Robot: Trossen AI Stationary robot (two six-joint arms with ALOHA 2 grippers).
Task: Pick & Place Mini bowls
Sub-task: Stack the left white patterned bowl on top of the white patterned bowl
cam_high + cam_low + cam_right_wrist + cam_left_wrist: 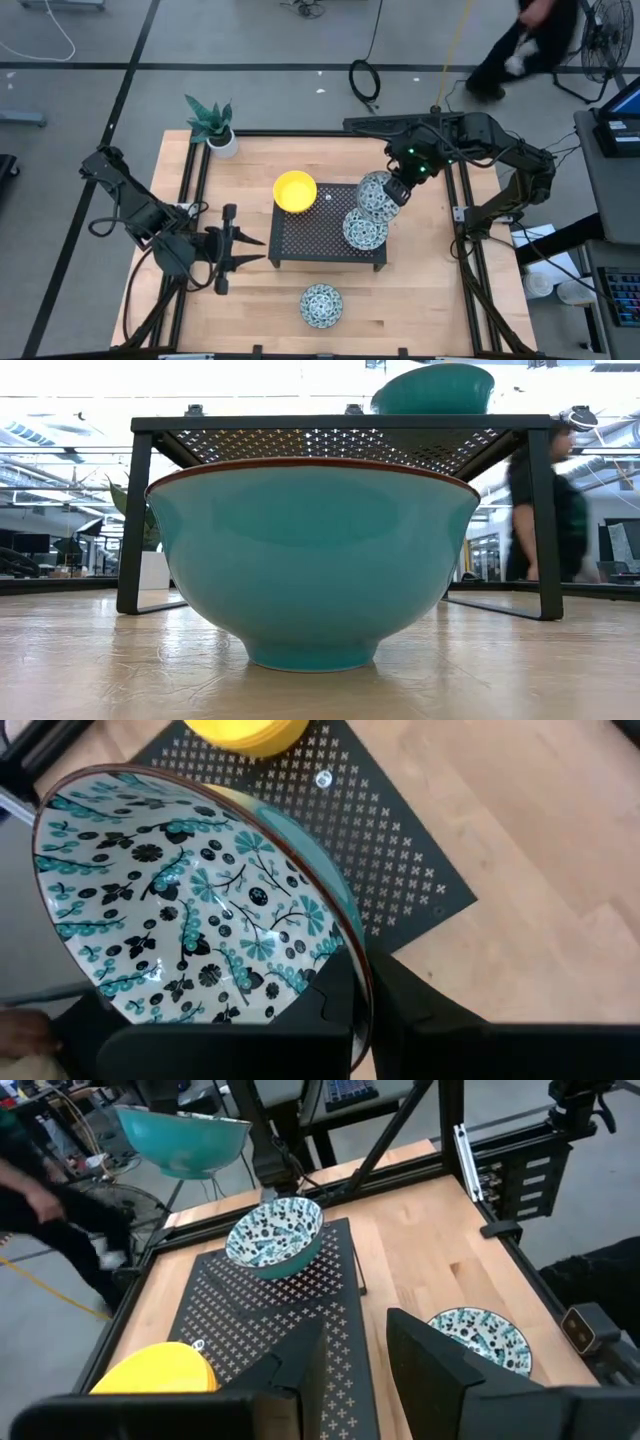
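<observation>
A yellow mini bowl (295,190) stands on a black perforated rack (310,235), and a blue-green patterned mini bowl (365,229) sits on the rack's right part. Another patterned bowl (321,305) rests on the table in front of the rack and fills the low view (312,550). My right gripper (398,190) is shut on a third patterned bowl (377,195), held tilted above the rack's far right corner. My left gripper (245,250) is open at the rack's left side and touches nothing; its wrist view shows the gap between its fingers (370,1360). My right gripper (365,985) pinches the patterned bowl's rim (355,955), with one finger (325,1015) inside the bowl and the other (425,1015) outside against the teal wall. The bowl is lifted clear above the rack and tilted, its patterned inside facing mostly up.
A white pot with a green plant (215,128) stands at the table's far left corner. A black frame rail (190,200) runs along the table's edges. A person (530,40) moves on the floor beyond the far edge. Bare wood (430,300) shows to the right of the rack.
</observation>
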